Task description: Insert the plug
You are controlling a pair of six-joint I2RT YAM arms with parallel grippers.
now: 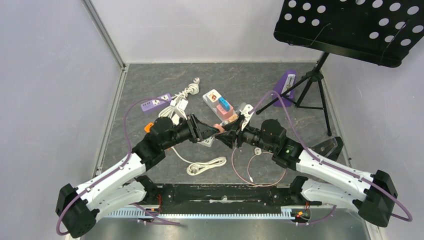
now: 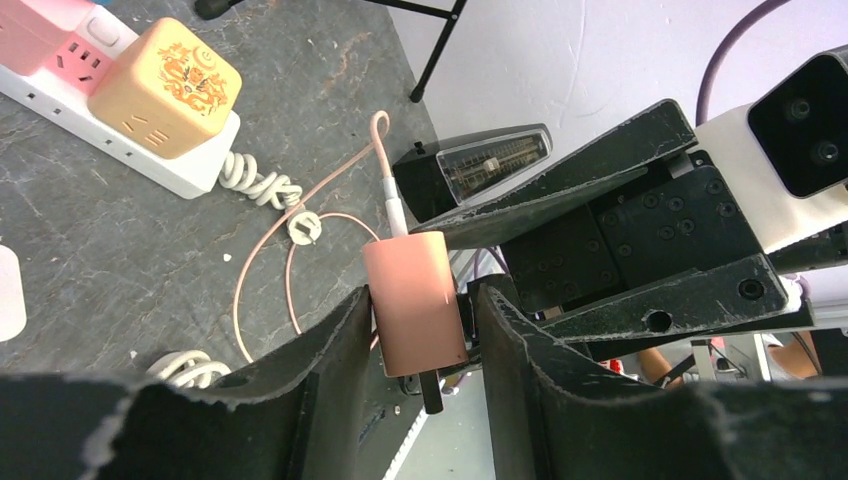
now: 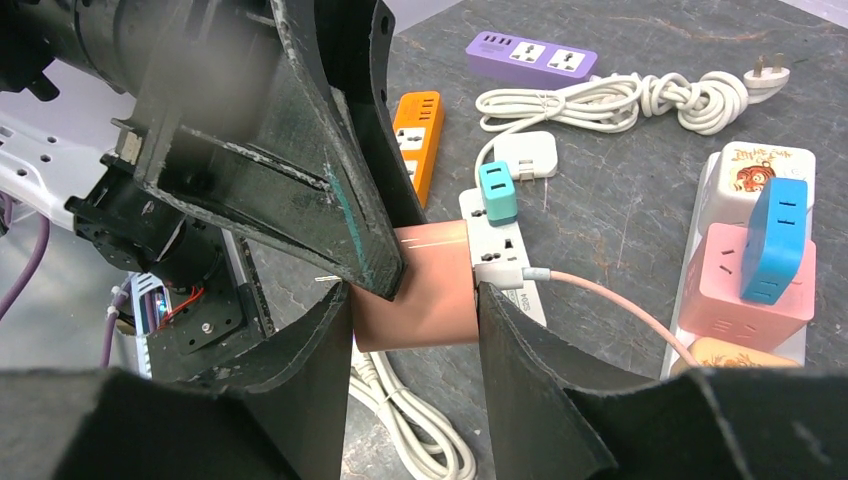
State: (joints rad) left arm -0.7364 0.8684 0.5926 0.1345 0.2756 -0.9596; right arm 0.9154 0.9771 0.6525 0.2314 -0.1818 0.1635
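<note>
**Inspector:** Surface?
**Me:** Grey tabletop (image 1: 150,80), littered with power strips (image 1: 156,102) and coiled cords (image 1: 206,166). Music stand (image 1: 350,25) far right.
**Inspector:** Plug?
**Me:** Pink plug (image 2: 415,300) is off the tabletop, gripped by my right hand (image 3: 415,290). My left hand (image 2: 420,290) flanks it; I cannot tell its grip. White strip (image 3: 500,245) close by.

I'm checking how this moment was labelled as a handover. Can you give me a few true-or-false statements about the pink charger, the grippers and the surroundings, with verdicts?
1. The pink charger sits between the fingers of both the left gripper and the right gripper. True.
2. The pink charger is already plugged into a power strip. False: it is up off the table, between the two grippers.
3. A pink cable runs out of one end of the charger. True.
4. The music stand lies flat on the table. False: it stands upright on its tripod at the right.
</note>
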